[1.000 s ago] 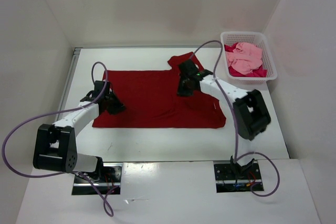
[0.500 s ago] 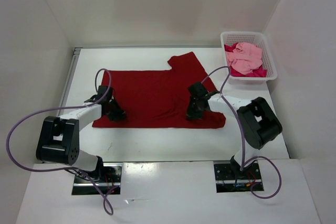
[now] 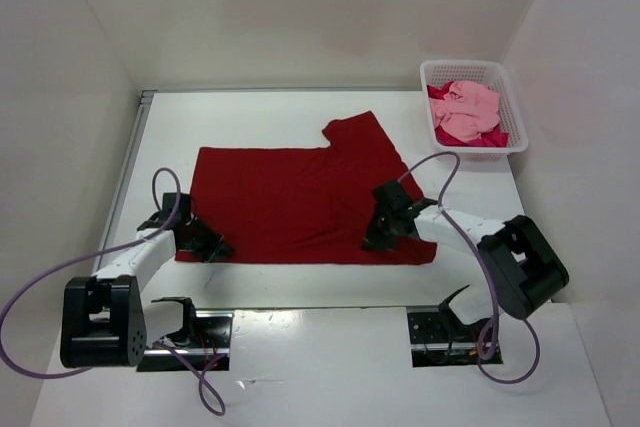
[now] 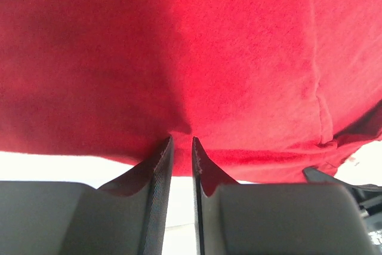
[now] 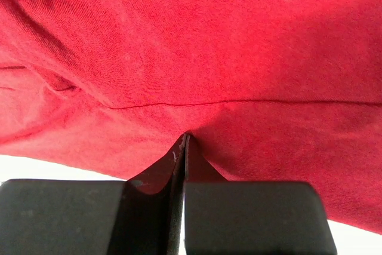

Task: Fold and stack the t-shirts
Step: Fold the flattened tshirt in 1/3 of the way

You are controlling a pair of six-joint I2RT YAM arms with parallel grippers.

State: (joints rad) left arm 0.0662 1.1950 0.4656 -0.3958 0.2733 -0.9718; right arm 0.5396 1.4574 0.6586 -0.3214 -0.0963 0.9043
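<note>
The dark red t-shirt (image 3: 290, 197) lies spread flat on the white table, one sleeve pointing to the far right. My left gripper (image 3: 212, 247) sits low at the shirt's near left corner, its jaws nearly closed on the hem (image 4: 182, 141), where the cloth (image 4: 209, 58) puckers. My right gripper (image 3: 375, 237) is at the near hem towards the right, its jaws pressed together on a pinch of cloth (image 5: 185, 138) in the shirt (image 5: 209, 46). The light pink t-shirt (image 3: 468, 107) and the crimson-magenta t-shirt (image 3: 490, 137) lie crumpled in the basket.
The white mesh basket (image 3: 430, 72) stands at the far right corner. White walls enclose the table on the left, back and right. A bare strip of table (image 3: 300, 282) lies between the shirt's near hem and the arm bases.
Both grippers have moved towards the near edge, the right one from the far sleeve area to the near hem. The dark red shirt has slid nearer with them and lies flatter.
</note>
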